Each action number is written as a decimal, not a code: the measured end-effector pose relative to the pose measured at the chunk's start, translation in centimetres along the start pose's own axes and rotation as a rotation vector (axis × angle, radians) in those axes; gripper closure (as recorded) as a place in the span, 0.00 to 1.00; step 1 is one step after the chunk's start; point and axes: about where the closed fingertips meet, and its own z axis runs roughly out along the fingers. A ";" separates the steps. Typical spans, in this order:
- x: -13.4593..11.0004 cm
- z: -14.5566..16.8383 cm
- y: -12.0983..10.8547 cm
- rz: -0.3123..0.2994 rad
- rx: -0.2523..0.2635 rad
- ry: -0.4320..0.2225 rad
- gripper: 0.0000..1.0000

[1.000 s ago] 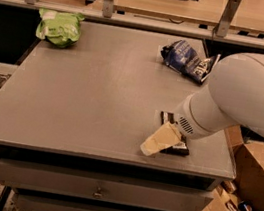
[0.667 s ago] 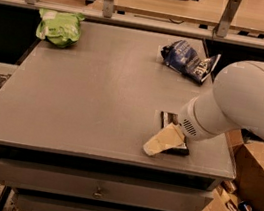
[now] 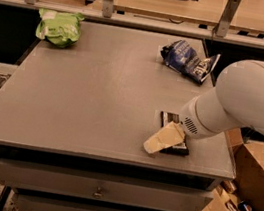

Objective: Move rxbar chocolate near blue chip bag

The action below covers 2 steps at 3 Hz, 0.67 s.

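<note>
Little has moved since a second ago. The bulky white arm [image 3: 244, 104] has drifted slightly rightward, while the cream-coloured tool [image 3: 164, 139] at its end stays low over the near right part of the grey surface [image 3: 98, 96]. The small flat rxbar chocolate in its dark wrapper [image 3: 169, 119] lies where it did. The tool covers the middle of the bar, and I cannot tell whether it is apart, together or clamped on the wrapper.

The step in hand looks like the grasp. A bar this thin gives little to grip, so the tool should probably settle right down to the surface and close across the bar's short width, near its middle. The bar lies close to the front edge, so any sideways nudge risks sliding it off. A straight lift seems safer than a drag.

The crumpled dark blue chip bag with white lettering [image 3: 188, 59] sits well apart at the far right. The carry should end just beside the bag without shoving it. The light green bag [image 3: 59, 28] at the far left plays no part.

The bar itself is a dark brown-black rectangle with a pale stripe showing at its far end. It lies flat with its long side running front to back, and it is smaller than either bag.
</note>
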 end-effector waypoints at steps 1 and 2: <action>-0.4 -0.7 -0.1 0.000 0.000 0.000 0.65; -0.7 -1.5 -0.2 0.000 0.000 0.000 0.87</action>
